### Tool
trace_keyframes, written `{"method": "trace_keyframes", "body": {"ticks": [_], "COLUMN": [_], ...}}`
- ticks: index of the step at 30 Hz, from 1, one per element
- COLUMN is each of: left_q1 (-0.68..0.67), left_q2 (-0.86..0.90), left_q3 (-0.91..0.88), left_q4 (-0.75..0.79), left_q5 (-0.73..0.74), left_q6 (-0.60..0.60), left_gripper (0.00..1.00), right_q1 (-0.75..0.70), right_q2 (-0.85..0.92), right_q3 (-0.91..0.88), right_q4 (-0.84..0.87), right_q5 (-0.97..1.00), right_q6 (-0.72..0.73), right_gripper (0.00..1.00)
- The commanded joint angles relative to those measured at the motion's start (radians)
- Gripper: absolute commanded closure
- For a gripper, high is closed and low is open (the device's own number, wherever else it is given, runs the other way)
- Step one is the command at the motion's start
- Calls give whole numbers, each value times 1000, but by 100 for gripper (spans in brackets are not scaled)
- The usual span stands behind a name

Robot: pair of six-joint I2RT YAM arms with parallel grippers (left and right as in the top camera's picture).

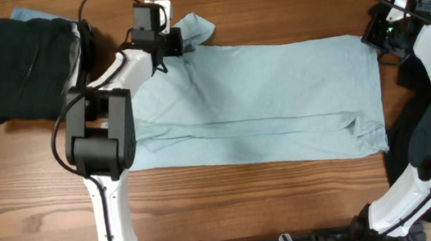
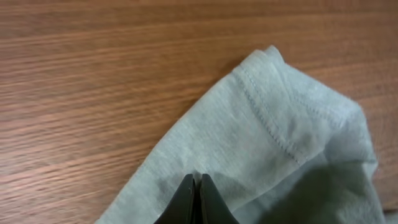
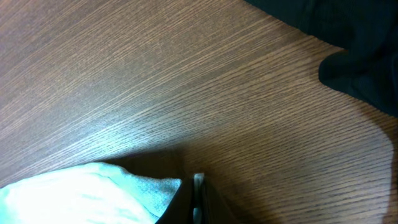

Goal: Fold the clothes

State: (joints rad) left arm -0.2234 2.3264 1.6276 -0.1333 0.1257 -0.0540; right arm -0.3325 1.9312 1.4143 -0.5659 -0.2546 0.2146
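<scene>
Pale blue T-shirt (image 1: 262, 98) lay spread flat on the tabletop (image 1: 275, 204).
The left pincer (image 2: 196, 186) was clamped on its sleeve (image 2: 292, 118); the right pincer (image 3: 196, 186) pinched the opposite far corner. A black garment (image 1: 24, 70) lay beyond the left arm.

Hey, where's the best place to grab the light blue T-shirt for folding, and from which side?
Take the light-blue T-shirt at the two corners of its far long edge, from above. It lies flat as a long strip, so only edges give cloth to pinch: the sleeve end at the left claw, the other corner at the right claw, both shut there.
</scene>
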Motion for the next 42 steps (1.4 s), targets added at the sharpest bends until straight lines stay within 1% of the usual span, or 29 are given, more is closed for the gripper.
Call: {"method": "trace_keyframes", "body": {"ticks": [1,7,12,18,19,20,21,22,23,24,26,27,34,38,40,42], "left_q1": [14,14,14,14,13,11,8,5,0,-4,-14,-17,-12,-11,-10,-9], "left_q2": [-80,-219,-314,-356,-354,-344,-334,-316,-296,-275,-223,-180,-43,-11,-11,-11], "left_q3": [27,28,28,28,27,27,26,26,26,26,26,27,27,27,27,27], "left_q4": [-26,-159,-256,-401,-409,-410,-403,-388,-370,-349,-300,-255,-115,-80,-72,-63], "left_q5": [4,-50,-52,-50,-48,-48,-48,-47,-48,-47,-48,-48,-58,-90,-102,-113], "left_q6": [-33,-32,-29,-29,-29,-29,-27,-8,20,51,94,108,110,110,110,109], "left_gripper": [96,96,96,96,88,75,66,56,49,36,25,21,24,25,30,39], "right_q1": [6,6,6,6,6,6,6,6,6,6,6,6,6,6,6,6], "right_q2": [-3,-8,-27,-74,-77,-77,-77,-76,-76,-76,-76,-76,-76,-76,-76,-76], "right_q3": [1,2,2,2,2,2,2,1,1,1,1,1,1,1,1,1], "right_q4": [-2,-15,-23,-49,-50,-50,-49,-48,-48,-45,-40,-39,-38,-38,-38,-38], "right_q5": [-11,-5,27,56,55,52,52,52,52,52,52,53,52,53,53,53], "right_q6": [-3,-3,-5,-5,-5,-5,-4,-4,-4,-4,-5,-5,-5,-5,-5,-5], "right_gripper": [96,96,96,96,96,96,96,96,96,96,96,96,96,96,96,96]}}
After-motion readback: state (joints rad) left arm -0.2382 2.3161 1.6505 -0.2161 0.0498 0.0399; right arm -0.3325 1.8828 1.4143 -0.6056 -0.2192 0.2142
